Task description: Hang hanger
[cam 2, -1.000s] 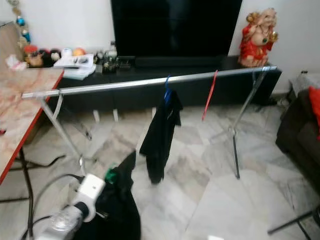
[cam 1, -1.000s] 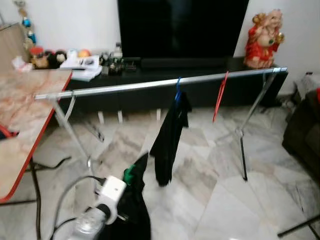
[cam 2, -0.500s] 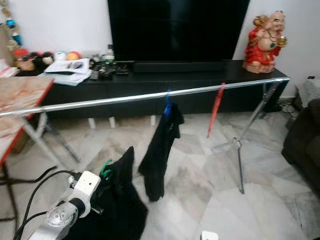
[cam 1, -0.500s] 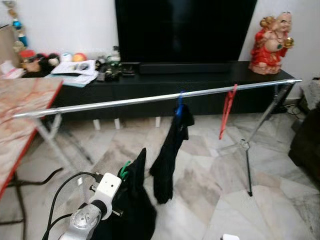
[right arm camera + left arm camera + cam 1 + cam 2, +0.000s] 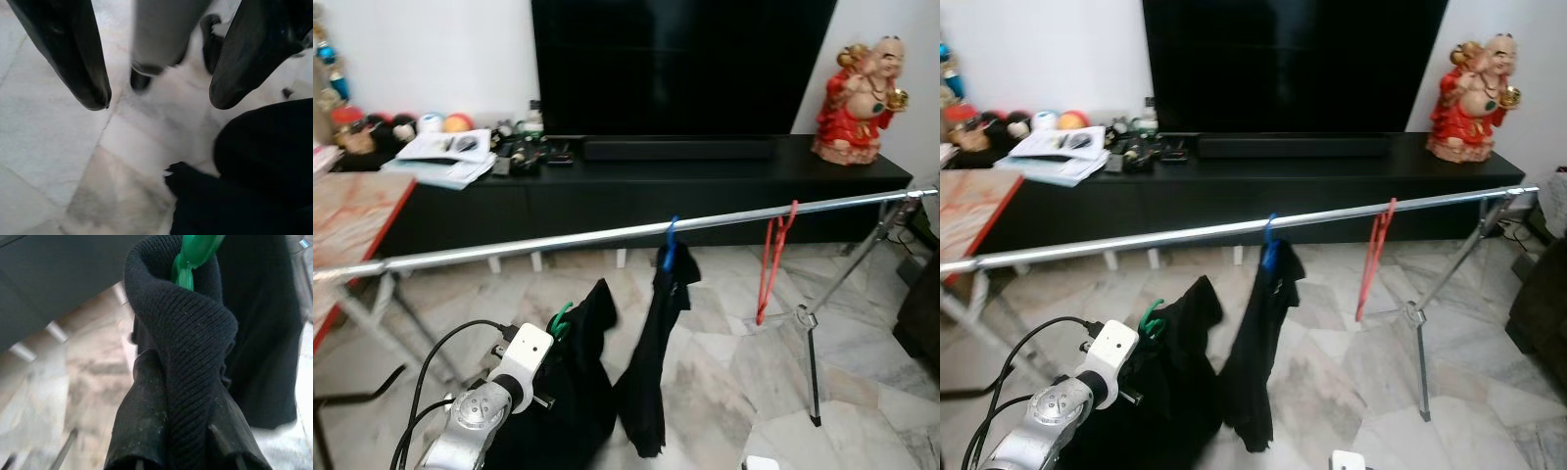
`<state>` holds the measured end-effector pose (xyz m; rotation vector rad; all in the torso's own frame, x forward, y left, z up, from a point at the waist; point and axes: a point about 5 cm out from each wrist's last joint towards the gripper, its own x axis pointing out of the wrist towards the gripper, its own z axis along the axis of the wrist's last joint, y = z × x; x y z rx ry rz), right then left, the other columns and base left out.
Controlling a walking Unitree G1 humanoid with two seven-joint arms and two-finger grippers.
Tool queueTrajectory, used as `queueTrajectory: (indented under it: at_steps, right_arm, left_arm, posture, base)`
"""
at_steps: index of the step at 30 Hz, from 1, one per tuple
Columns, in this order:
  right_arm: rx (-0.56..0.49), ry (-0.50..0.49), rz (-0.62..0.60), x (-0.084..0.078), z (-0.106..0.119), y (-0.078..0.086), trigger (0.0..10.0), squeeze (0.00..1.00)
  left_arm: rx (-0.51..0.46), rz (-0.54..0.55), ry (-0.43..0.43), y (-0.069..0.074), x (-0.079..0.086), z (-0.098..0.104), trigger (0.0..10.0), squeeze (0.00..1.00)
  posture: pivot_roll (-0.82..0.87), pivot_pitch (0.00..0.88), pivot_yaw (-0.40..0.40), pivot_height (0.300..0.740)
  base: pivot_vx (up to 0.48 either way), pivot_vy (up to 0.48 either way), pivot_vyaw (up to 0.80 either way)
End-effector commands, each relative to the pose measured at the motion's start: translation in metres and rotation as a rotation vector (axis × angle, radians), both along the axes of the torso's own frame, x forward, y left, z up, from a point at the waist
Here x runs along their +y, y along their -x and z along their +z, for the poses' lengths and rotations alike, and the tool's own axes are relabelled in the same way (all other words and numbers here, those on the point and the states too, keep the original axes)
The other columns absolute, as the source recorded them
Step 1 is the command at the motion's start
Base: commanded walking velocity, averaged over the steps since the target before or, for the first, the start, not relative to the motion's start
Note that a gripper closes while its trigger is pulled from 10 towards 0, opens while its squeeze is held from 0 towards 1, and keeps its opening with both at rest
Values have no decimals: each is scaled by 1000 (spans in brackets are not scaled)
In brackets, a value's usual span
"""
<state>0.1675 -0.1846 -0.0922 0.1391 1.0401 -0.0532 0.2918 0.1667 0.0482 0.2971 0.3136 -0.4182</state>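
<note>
My left gripper (image 5: 185, 377) is shut on the black knit garment (image 5: 576, 382) draped over a green hanger (image 5: 560, 318), whose hook sticks up above the cloth. It holds them low, in front of and below the silver rail (image 5: 558, 241) of the drying rack. A blue hanger (image 5: 668, 240) with another black garment (image 5: 656, 362) hangs at the rail's middle. A bare red hanger (image 5: 769, 259) hangs further right. My right gripper (image 5: 159, 98) is open over the marble floor, next to dark cloth (image 5: 254, 171).
Behind the rack stand a black TV cabinet (image 5: 705, 181) with a large TV (image 5: 680, 64), a red figurine (image 5: 864, 98) and clutter (image 5: 450, 152). A red-edged table (image 5: 352, 211) is at left. A rack leg (image 5: 811, 343) stands at right.
The whole view has shifted, so the rail now sits lower and nearer in the picture. My left arm has lifted the green hanger and garment a little, closer to the rail.
</note>
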Motion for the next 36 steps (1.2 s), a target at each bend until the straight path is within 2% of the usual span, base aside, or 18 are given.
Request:
queueTrajectory:
  at_steps: [1,15,19,23,26,28,35,36]
  right_arm:
    - [-7,6,-1,-3,2,-3,10000,0]
    - [-13,14,1,-5,3,-5,10000,0]
    - [-13,17,4,-6,3,-5,10000,0]
    - [-11,22,12,-7,3,-6,10000,0]
    - [-10,24,17,-8,3,-6,10000,0]
    - [-11,26,19,-8,4,-6,10000,0]
    - [-11,29,23,-9,4,-6,10000,0]
    - [-9,30,25,-9,4,-6,10000,0]
  left_arm:
    - [-16,-61,-11,-5,-9,6,10000,0]
    - [-59,-148,-68,-8,-12,15,10000,0]
    - [-89,-114,-74,-12,-9,20,10000,0]
    - [-125,-3,-38,-26,-5,31,10000,0]
    - [-122,26,-11,-31,-5,34,10000,0]
    - [-118,72,3,-40,-4,39,10000,0]
    - [-111,126,32,-50,-4,44,10000,0]
    - [-92,172,49,-54,-2,45,10000,0]
  posture:
    - [139,0,-30,740]
    - [142,0,-46,740]
    - [143,0,-54,740]
    - [144,0,-62,740]
    - [140,0,-62,740]
    - [139,0,-65,740]
    - [135,0,-64,740]
    - [136,0,-65,740]
  base:
    - [0,0,0]
    - [0,0,0]
    - [0,0,0]
    - [0,0,0]
    - [0,0,0]
    - [0,0,0]
    - [0,0,0]
    - [0,0,0]
